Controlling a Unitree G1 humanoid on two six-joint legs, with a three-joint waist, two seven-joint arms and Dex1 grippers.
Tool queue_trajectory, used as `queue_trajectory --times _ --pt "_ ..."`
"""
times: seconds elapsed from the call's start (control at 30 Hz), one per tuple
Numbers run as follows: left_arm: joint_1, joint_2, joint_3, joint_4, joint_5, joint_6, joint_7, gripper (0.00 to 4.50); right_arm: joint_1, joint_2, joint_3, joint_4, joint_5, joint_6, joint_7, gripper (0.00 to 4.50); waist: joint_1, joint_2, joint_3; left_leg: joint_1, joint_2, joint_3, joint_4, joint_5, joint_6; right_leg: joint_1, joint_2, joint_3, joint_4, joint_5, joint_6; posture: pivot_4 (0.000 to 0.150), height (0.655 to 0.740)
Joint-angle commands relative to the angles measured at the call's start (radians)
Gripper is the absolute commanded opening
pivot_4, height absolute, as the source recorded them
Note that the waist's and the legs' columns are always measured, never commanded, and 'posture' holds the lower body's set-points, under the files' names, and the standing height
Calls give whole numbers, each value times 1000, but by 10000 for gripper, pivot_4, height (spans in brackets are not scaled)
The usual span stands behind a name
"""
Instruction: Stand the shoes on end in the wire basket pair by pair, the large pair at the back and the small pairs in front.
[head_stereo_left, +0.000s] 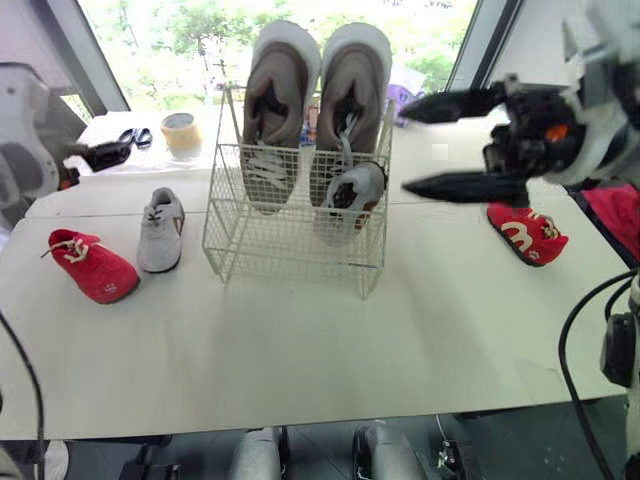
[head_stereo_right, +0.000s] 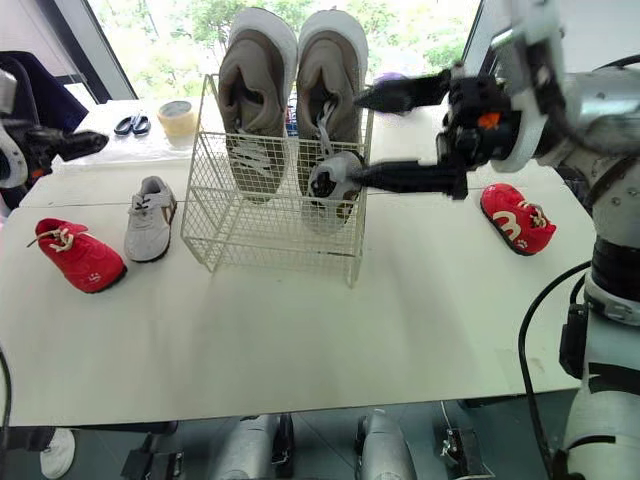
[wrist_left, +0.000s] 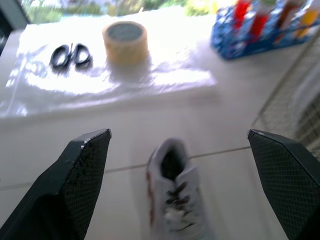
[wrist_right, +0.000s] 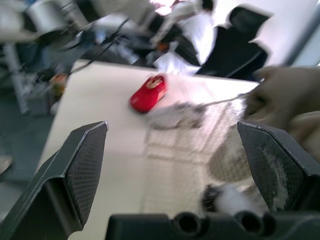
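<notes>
One pale table (head_stereo_left: 320, 340) carries everything, with a white wire basket (head_stereo_left: 270, 245) standing near its middle. At the back of the basket a large brown pair (head_stereo_left: 282, 100) stands on end, side by side, the tops rising above the rim. The right gripper (head_stereo_left: 405, 150) hangs in the air to the right of the basket, its two black fingers pointing towards it and spread wide, holding nothing. The left gripper (wrist_left: 178, 132) is raised well to the left of the basket, also spread wide and empty; its wrist view looks down on a grey shoe.

In the front right of the basket, before the right brown shoe, is a small grey shoe (head_stereo_left: 350, 200); it appears to be propped upright, though the wires make this hard to judge. Its mate (head_stereo_left: 161, 230) lies flat on the table just left of the basket. A red shoe (head_stereo_left: 92, 265) lies further left, and a second red shoe (head_stereo_left: 525, 232) lies well to the right of the basket. Behind and left of the basket sit a tape roll (head_stereo_left: 181, 133) and scissors (head_stereo_left: 134, 136).
</notes>
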Motion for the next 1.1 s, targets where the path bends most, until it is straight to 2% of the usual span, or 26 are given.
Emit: queue_trajectory --times 0.03,0.17,0.33,0.43,0.57,0.63,0.7,0.97,1.03,1.1 --pt "-203 -59 -106 296 224 -66 -100 44704 22 -14 -2 -51 13 -11 4 45000 1 -5 2 -2 0 0 1 0 0 -1 0 0 0 0 0 1500 6938" --pt "-364 -163 -158 569 387 -169 -185 44704 72 -8 -11 -86 21 -13 -29 45000 -1 -9 1 -16 0 0 5 2 -2 -12 0 0 0 0 0 1500 6938" --pt "-369 -276 -144 736 512 -257 -191 44704 129 9 -56 -136 64 5 -108 45000 -3 -9 2 -17 0 1 3 2 -2 -14 0 0 0 -1 2 1500 6938" --pt "-329 -305 -140 771 573 -279 -191 36490 153 2 -86 -174 105 32 -154 45000 -10 -10 2 -17 0 2 3 2 -2 -14 0 0 0 -1 2 1500 6938" --pt "-299 -325 -135 784 638 -307 -196 17237 175 -11 -127 -196 144 55 -204 45000 -14 -10 2 -16 0 1 4 2 -2 -14 0 0 1 -1 2 1500 6938" --pt "-296 -334 -114 785 649 -311 -190 9355 180 -9 -137 -201 156 56 -227 45000 -17 -10 2 -16 0 1 4 2 -2 -14 0 0 2 -1 2 1500 6938" --pt "-298 -338 -95 785 658 -315 -189 4262 181 -7 -140 -204 167 57 -246 45000 -18 -10 2 -15 1 1 4 2 -2 -13 -1 0 2 -1 2 1500 6938" --pt "-445 -276 143 721 547 -322 -109 3403 196 -44 -155 -184 183 64 -276 45000 -21 -14 4 -17 1 0 6 2 -2 -14 -1 0 4 0 2 1500 6938" --pt "-467 -235 220 619 503 -312 -52 3403 179 -42 -179 -156 224 94 -304 45000 -24 -14 4 -18 0 0 8 1 -1 -14 -1 0 4 0 2 1500 6938" --pt "-377 -221 313 343 471 -323 48 3403 172 -43 -205 -128 261 124 -332 45000 -28 -14 4 -18 1 0 8 1 -1 -14 -2 0 3 0 2 1500 6938"
